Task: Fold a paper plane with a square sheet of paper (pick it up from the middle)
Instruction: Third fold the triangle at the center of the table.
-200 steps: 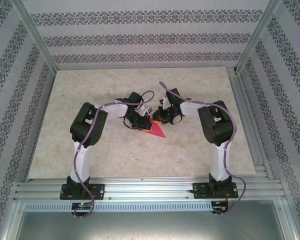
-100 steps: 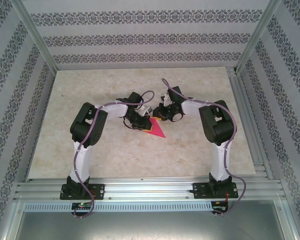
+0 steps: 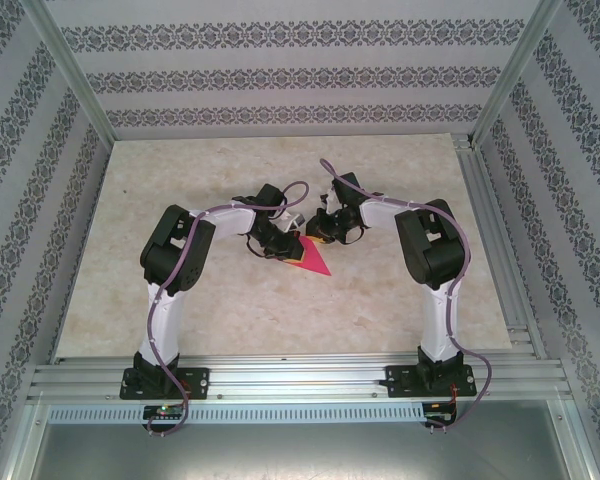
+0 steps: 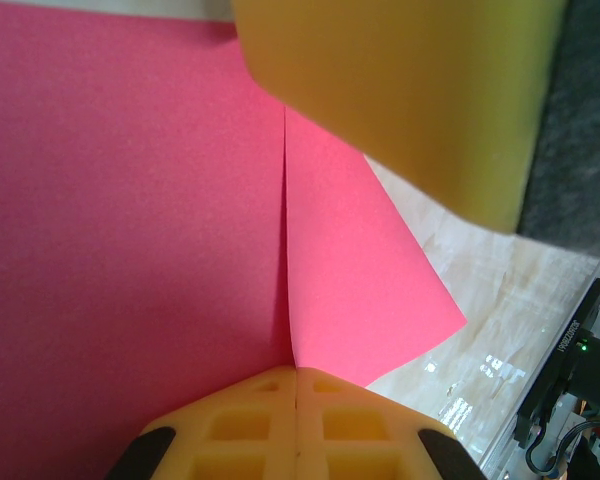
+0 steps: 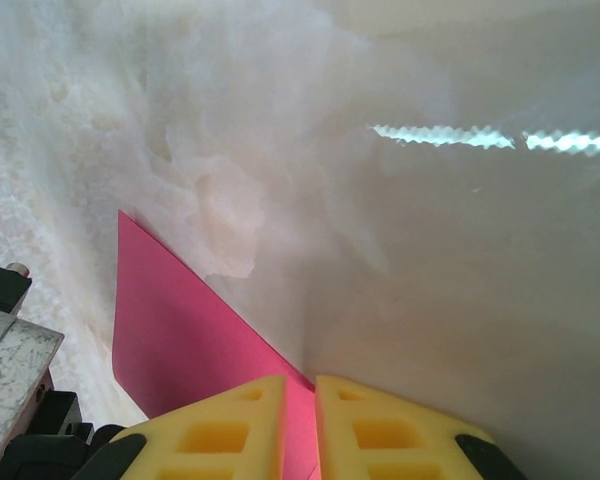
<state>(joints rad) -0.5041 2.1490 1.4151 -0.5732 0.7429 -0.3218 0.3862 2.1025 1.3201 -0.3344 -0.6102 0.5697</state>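
Magenta folded paper (image 3: 315, 262) is at mid-frame between both grippers: the left gripper (image 4: 296, 380) is clamped on its crease, the right gripper (image 5: 300, 392) part open around its edge.

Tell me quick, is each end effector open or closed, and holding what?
Left end effector: closed, pinching the pink paper.
Right end effector: part open around the same pink paper.

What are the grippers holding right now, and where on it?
The pink paper: the left gripper is shut on it where the crease ends, and the right gripper is part open around one edge.
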